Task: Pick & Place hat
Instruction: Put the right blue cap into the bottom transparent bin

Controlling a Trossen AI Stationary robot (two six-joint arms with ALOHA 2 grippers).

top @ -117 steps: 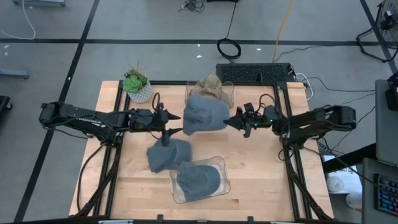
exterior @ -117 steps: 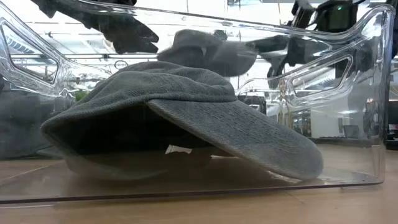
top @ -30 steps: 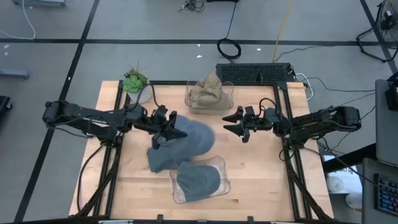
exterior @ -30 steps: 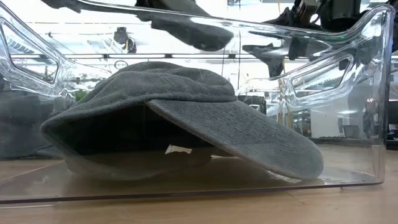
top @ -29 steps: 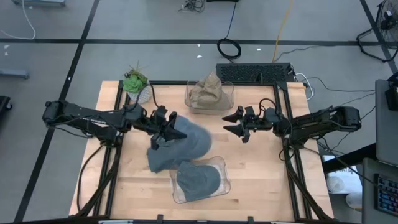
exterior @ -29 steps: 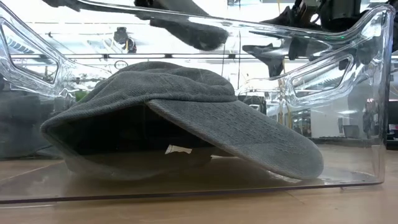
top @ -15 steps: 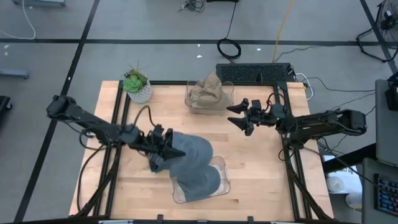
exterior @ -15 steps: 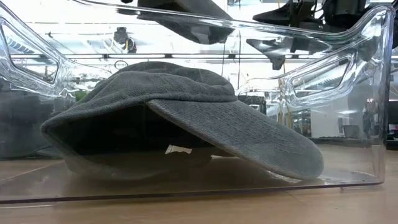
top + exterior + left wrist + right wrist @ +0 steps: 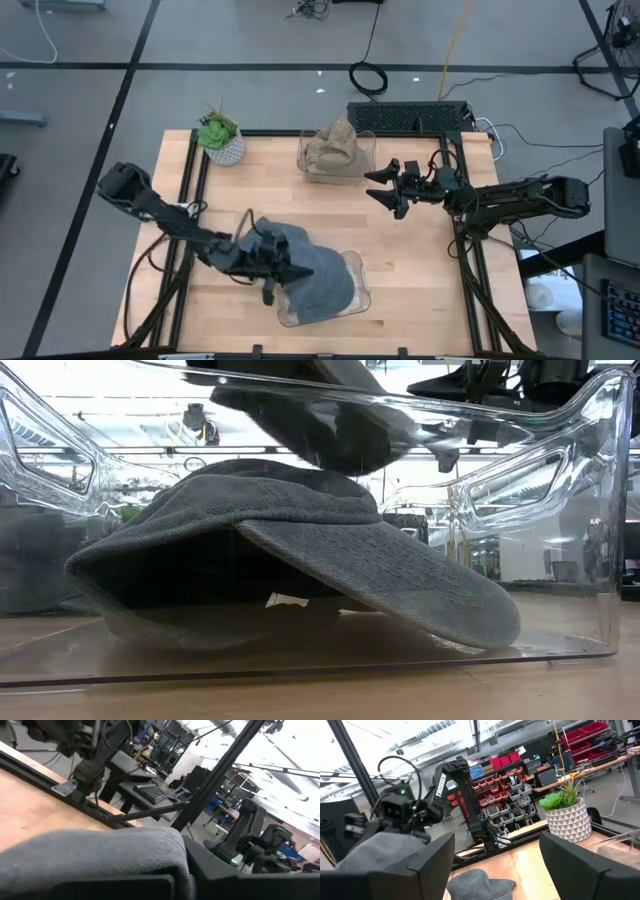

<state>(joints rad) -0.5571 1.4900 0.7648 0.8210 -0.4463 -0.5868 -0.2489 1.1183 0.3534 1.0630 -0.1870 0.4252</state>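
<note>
Across the wooden table point(image 9: 420, 270), the left gripper point(image 9: 285, 272) now carries its clamped grey hat point(image 9: 315, 268) over the clear bin point(image 9: 357, 262) (right gripper point(image 9: 385, 186) waits wide), so release looks near.

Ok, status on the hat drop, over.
Left end effector shut on grey fabric hat, over clear plastic bin. Another grey hat already inside. Right end effector open, waiting at right.

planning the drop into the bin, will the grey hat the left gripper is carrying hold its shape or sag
Probably sags: the grey hat drapes from the left gripper over the clear bin, its cloth folding softly. Its brim is likely stiffer, judging by the flat brim of the hat already in the bin. It looks light.
</note>
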